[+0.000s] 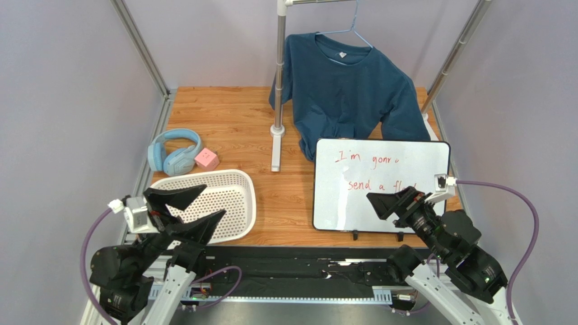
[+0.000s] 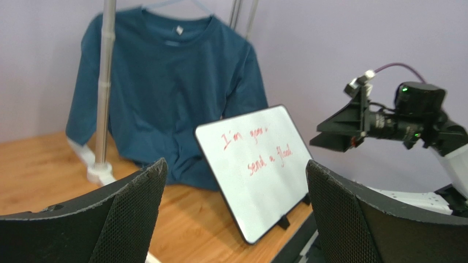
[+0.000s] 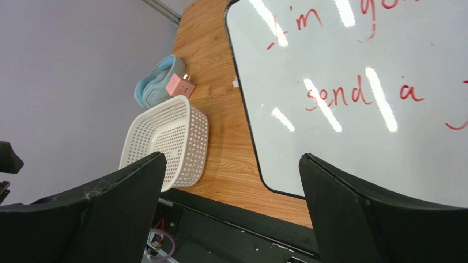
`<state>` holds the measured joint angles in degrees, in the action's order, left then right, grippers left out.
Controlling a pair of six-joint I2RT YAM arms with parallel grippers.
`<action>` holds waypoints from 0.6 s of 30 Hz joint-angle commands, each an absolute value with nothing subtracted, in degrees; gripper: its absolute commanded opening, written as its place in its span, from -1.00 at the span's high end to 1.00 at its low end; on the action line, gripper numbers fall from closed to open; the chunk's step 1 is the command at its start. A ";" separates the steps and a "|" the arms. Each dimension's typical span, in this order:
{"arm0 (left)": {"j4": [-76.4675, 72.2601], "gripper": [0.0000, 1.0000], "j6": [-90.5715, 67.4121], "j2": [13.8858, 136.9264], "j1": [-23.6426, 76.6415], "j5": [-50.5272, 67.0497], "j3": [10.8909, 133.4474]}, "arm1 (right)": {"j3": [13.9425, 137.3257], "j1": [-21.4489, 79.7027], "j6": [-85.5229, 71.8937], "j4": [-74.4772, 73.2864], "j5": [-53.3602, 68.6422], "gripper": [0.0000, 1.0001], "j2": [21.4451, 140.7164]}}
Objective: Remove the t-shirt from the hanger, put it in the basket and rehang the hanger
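Observation:
The dark teal-blue t-shirt (image 1: 346,88) hangs on the pale-blue wire hanger (image 1: 353,30) from the rack at the table's far side, its hem and sleeves reaching down behind the whiteboard. In the left wrist view the t-shirt (image 2: 165,93) hangs far ahead, with the hanger (image 2: 192,4) only just showing at the top edge. My left gripper (image 1: 212,202) is open and empty over the white basket, near the front left; its jaws stand wide apart (image 2: 236,170). My right gripper (image 1: 380,203) is open and empty over the whiteboard's near edge (image 3: 232,161). Both are far from the shirt.
The grey rack pole (image 1: 279,74) stands just left of the shirt on a base. A whiteboard (image 1: 380,183) with red writing leans in front of the shirt. A white perforated basket (image 1: 230,203), blue headphones (image 1: 173,150) and a pink cube (image 1: 207,159) sit at the left.

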<state>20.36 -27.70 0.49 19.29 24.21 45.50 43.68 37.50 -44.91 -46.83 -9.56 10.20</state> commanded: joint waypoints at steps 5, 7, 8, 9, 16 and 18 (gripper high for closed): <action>33.57 -0.99 -28.73 -7.38 19.42 16.98 45.61 | 48.42 37.97 -43.95 -57.30 -18.54 -0.99 15.64; 36.64 -0.99 -32.67 -7.12 19.42 10.57 45.62 | 49.48 37.97 -44.12 -57.66 -19.77 -0.89 18.00; 37.87 -0.99 -35.74 -7.03 19.60 8.37 45.62 | 49.92 37.97 -44.47 -58.00 -20.56 -0.89 18.80; 39.01 -0.99 -36.21 -7.03 19.60 6.78 45.44 | 50.36 37.97 -44.12 -58.79 -21.00 -0.83 19.68; 48.41 -0.99 -36.74 -2.66 19.69 7.56 50.43 | 55.63 37.97 -43.24 -63.28 -27.50 -1.00 27.06; 53.06 -0.99 -35.43 -0.45 19.69 9.22 52.55 | 56.68 37.97 -41.15 -61.54 -28.04 -1.00 28.47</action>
<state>43.99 -34.68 0.47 19.51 9.19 46.87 53.04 37.50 -44.25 -61.80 -22.92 26.13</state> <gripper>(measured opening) 0.993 0.997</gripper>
